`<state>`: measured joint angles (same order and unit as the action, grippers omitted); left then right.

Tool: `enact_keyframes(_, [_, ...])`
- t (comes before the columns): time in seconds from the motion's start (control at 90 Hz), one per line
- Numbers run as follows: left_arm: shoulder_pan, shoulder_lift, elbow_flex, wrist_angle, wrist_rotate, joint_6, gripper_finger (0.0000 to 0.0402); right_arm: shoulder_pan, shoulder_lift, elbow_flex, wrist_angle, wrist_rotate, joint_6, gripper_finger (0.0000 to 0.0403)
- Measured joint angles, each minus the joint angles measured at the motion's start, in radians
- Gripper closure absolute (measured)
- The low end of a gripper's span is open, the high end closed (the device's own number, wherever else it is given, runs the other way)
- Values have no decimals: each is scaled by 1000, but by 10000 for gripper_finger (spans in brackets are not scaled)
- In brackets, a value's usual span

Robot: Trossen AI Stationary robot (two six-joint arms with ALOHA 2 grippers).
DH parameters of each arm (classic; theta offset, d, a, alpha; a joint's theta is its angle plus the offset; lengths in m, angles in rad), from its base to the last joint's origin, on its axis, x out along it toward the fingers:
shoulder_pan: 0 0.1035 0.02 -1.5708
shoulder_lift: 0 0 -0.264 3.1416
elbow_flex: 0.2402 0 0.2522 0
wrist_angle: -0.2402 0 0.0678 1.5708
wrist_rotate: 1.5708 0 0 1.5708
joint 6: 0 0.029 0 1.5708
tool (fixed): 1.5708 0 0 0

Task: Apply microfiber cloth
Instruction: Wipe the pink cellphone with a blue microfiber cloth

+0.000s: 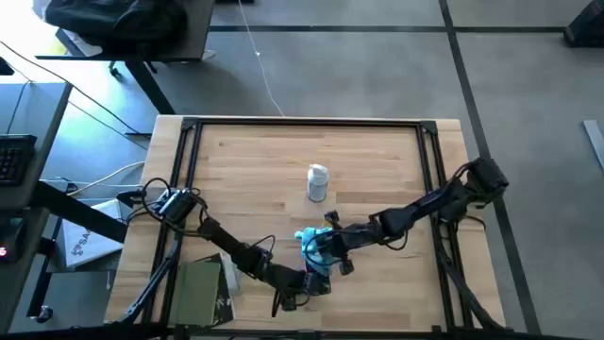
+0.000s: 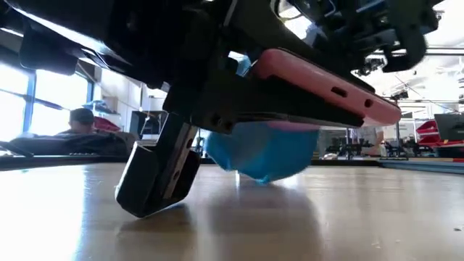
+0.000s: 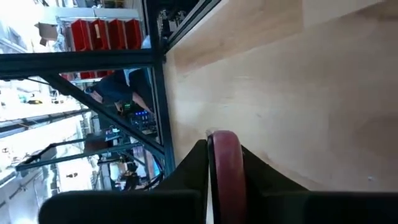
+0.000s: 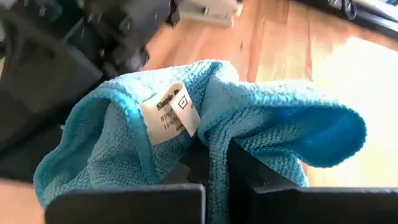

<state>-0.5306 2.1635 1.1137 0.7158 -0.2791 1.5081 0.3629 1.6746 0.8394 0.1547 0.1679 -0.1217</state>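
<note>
Gripping: right gripper (image 4: pixel 214 186) has its fingers closed on a fold of the cloth (image 4: pixel 249 130); the fabric bunches up between the two dark fingers and spreads out past them.
Cloth tag: a white label (image 4: pixel 171 112) is sewn at the cloth's hem, facing the right wrist camera.
Left gripper (image 3: pixel 224 186): fingers pressed against both flat sides of a thin pink object (image 3: pixel 225 168), which stands edge-on between them.
Pink object, low view: a flat pink slab (image 2: pixel 326 90) with a rounded end, tilted, held above the table; the cloth (image 2: pixel 264 152) hangs as a blue bulge behind it, reaching down below it, its lowest part close to the table (image 2: pixel 232 217); whether it touches the wood cannot be told.
Dark part: a black block (image 2: pixel 156 181) of an arm comes down to the tabletop beside the cloth; which arm it belongs to cannot be told.
Where, high view: both grippers meet at the table's front middle, the cloth (image 1: pixel 316 244) between them; left arm (image 1: pixel 236 250) comes from the left, right arm (image 1: pixel 415 212) from the right.
Bottle (image 1: pixel 318 182): white, upright, behind the cloth, well apart from both grippers.
Room: a person (image 2: pixel 80 127) shows beyond the table.
</note>
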Motion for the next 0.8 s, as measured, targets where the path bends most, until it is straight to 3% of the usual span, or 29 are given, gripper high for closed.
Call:
enact_keyframes(0.511, [0,-3,2,10,-9,6,386,74,-108,-5,-487,69,211,403])
enact_keyframes(0.8, [0,-3,2,9,6,-3,386,79,-112,-5,-308,130,111,403])
